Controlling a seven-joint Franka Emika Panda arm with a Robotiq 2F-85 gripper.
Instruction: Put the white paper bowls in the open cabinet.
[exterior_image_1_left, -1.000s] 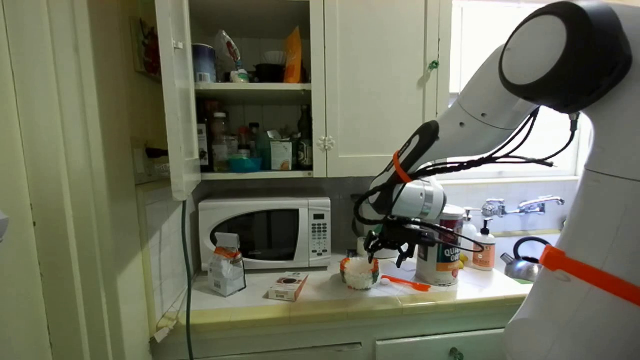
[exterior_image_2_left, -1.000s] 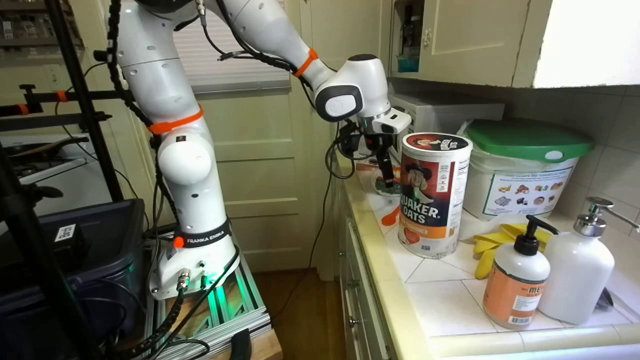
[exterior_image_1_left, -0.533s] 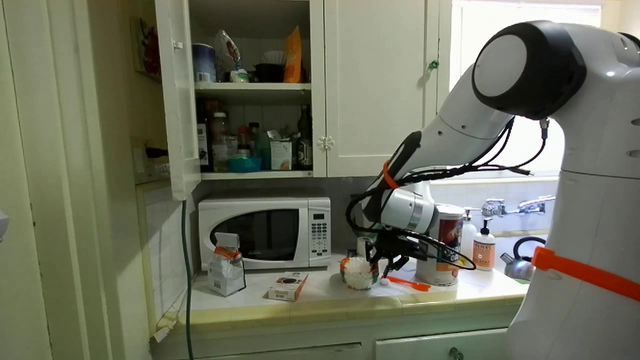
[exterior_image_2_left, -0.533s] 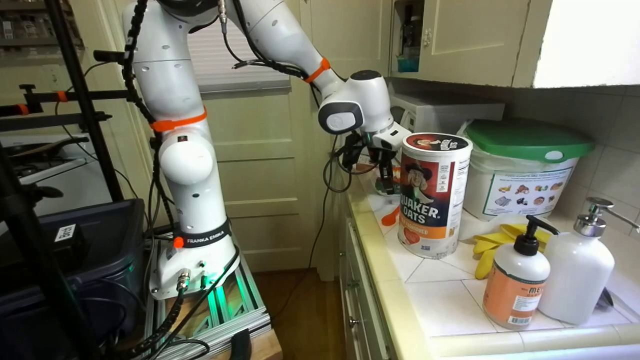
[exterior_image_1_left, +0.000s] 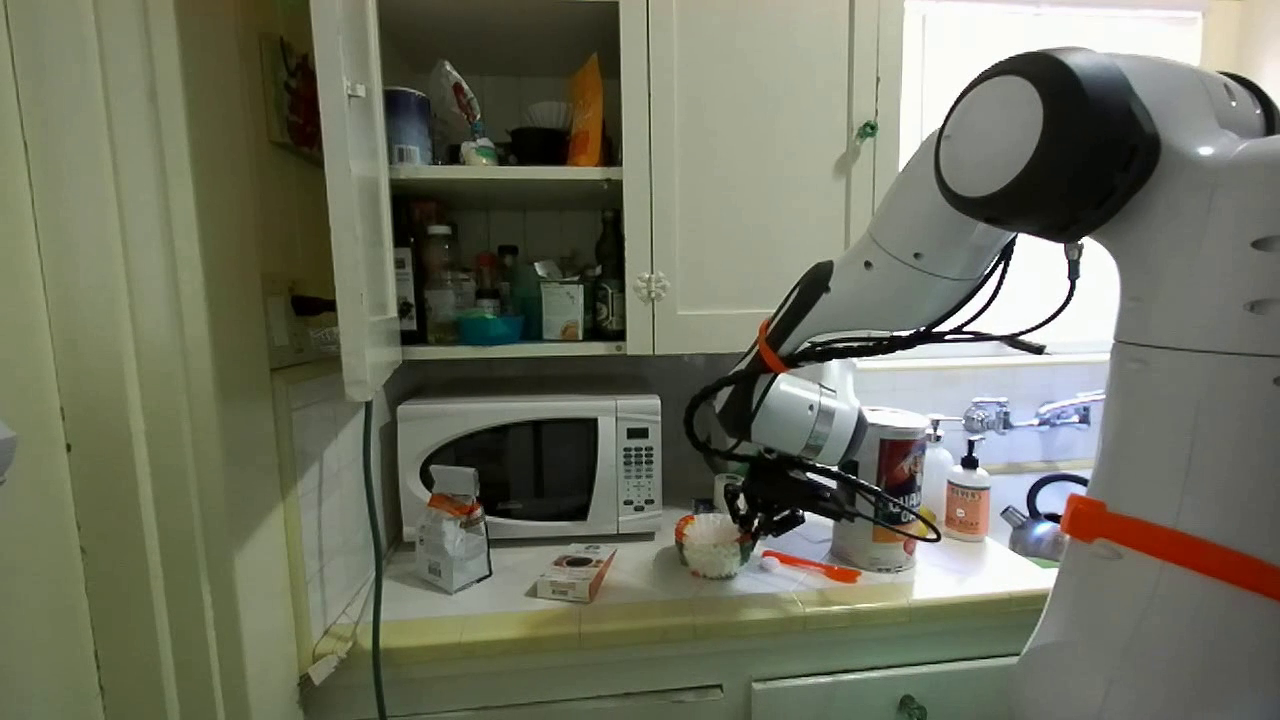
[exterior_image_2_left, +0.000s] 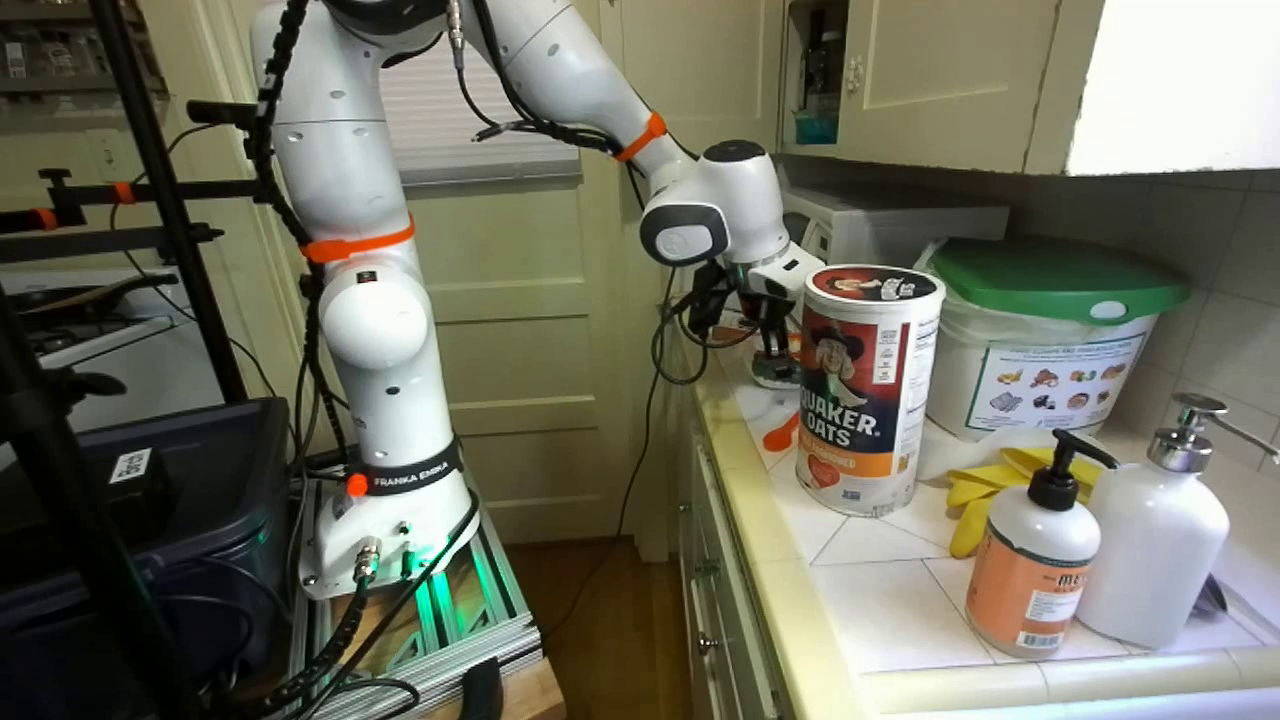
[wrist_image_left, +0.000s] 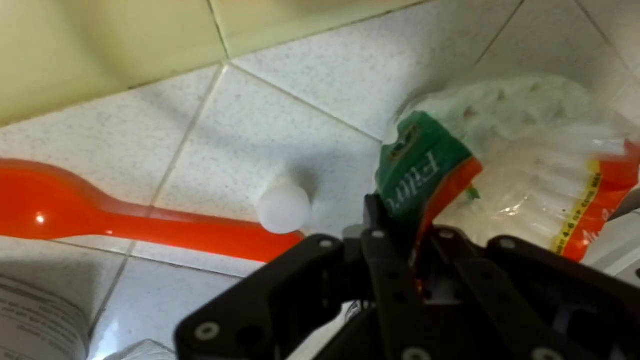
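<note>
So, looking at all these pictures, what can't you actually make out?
Number of white paper bowls, wrist view: they overlap, blurred, inside their wrapper.
The same bowls, in an exterior view: mostly hidden behind the gripper and oats canister.
Orange spoon, wrist view: one end cut off by the left edge.
Open cabinet, both exterior views: top cut off by the upper edge.

Tiled counter (exterior_image_2_left: 890, 610): microwave (exterior_image_1_left: 535, 468), white bowls (exterior_image_1_left: 713, 552), orange spoon (wrist_image_left: 145, 227), oats canister (exterior_image_2_left: 868, 390).
</note>
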